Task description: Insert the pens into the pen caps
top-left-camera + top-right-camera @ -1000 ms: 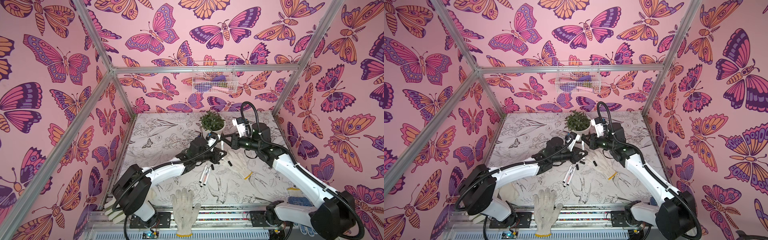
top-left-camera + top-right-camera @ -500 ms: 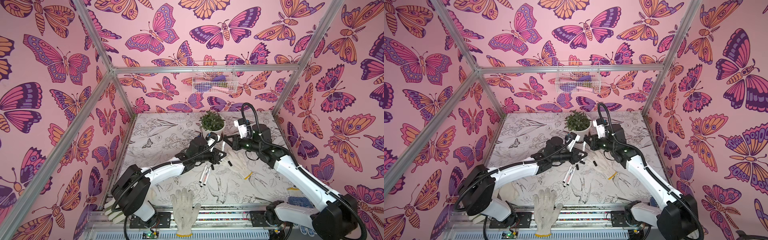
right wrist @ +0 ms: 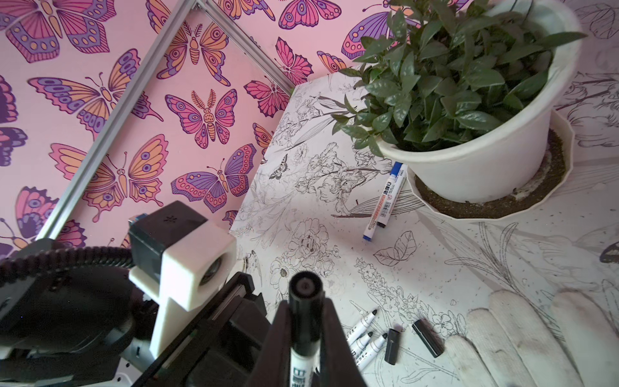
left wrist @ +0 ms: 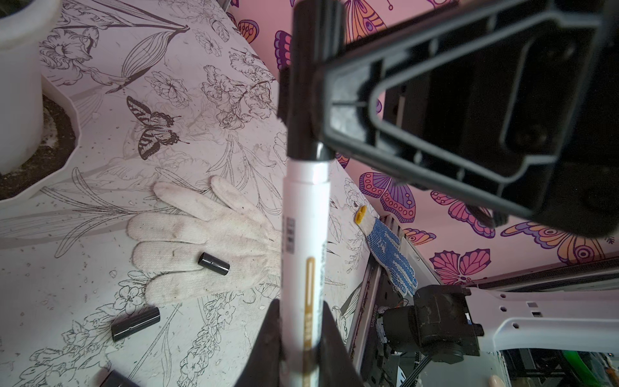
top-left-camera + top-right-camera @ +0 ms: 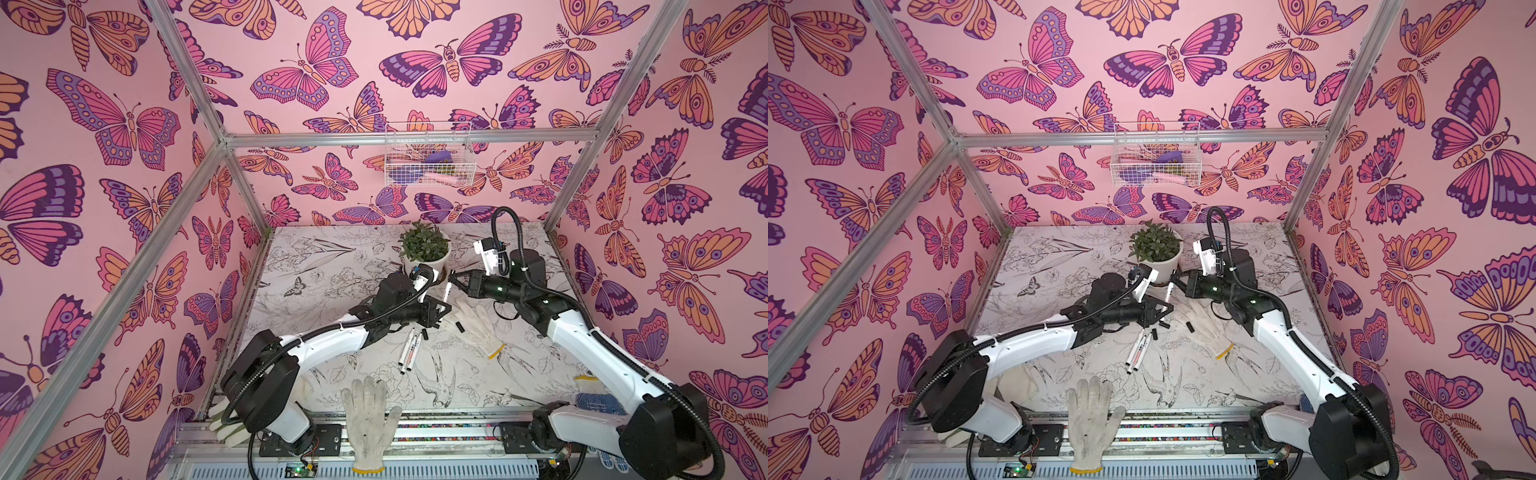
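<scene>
My left gripper (image 4: 303,335) is shut on the barrel of a white pen (image 4: 304,234) and holds it upright above the table. A black pen cap (image 4: 310,83) sits over the pen's tip, and a strip of grey collar shows between cap and barrel. My right gripper (image 3: 303,321) is shut on that cap (image 3: 305,301). In both top views the two grippers (image 5: 440,309) (image 5: 453,279) meet at the pen (image 5: 1168,293) in front of the plant. Three uncapped pens (image 3: 365,331) lie on the table beside two loose black caps (image 3: 392,345) (image 3: 427,336).
A white plant pot (image 3: 485,160) stands behind the grippers, with a blue-capped pen (image 3: 385,201) beside it. A white glove (image 5: 473,324) with a cap (image 5: 459,327) on it lies to the right. Another glove (image 5: 370,419) hangs over the front edge. A wire basket (image 5: 428,153) hangs on the back wall.
My right gripper has moved a little to the right, bringing the cap onto the top of the pen. The left gripper has kept its hold and hardly moved.
</scene>
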Motion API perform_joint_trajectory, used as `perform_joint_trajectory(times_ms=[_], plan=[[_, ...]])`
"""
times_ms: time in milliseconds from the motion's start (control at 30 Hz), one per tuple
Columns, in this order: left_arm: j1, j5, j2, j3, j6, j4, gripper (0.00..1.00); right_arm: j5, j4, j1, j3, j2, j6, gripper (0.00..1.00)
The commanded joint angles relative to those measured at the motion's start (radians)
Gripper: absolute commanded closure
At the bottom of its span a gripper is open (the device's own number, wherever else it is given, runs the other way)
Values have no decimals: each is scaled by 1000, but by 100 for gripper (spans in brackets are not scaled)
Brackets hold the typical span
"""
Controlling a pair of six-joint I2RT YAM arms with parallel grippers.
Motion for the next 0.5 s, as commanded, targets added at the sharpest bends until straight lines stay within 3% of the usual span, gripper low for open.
perform_joint_trajectory(times_ms=[0,467], plan=[[92,-198,11,47,-79,59,100,-211,-80,3,-20,-12,63,100],[92,-196,45,58,-65,29,100,-320,-36,-7,-10,-25,81,100]])
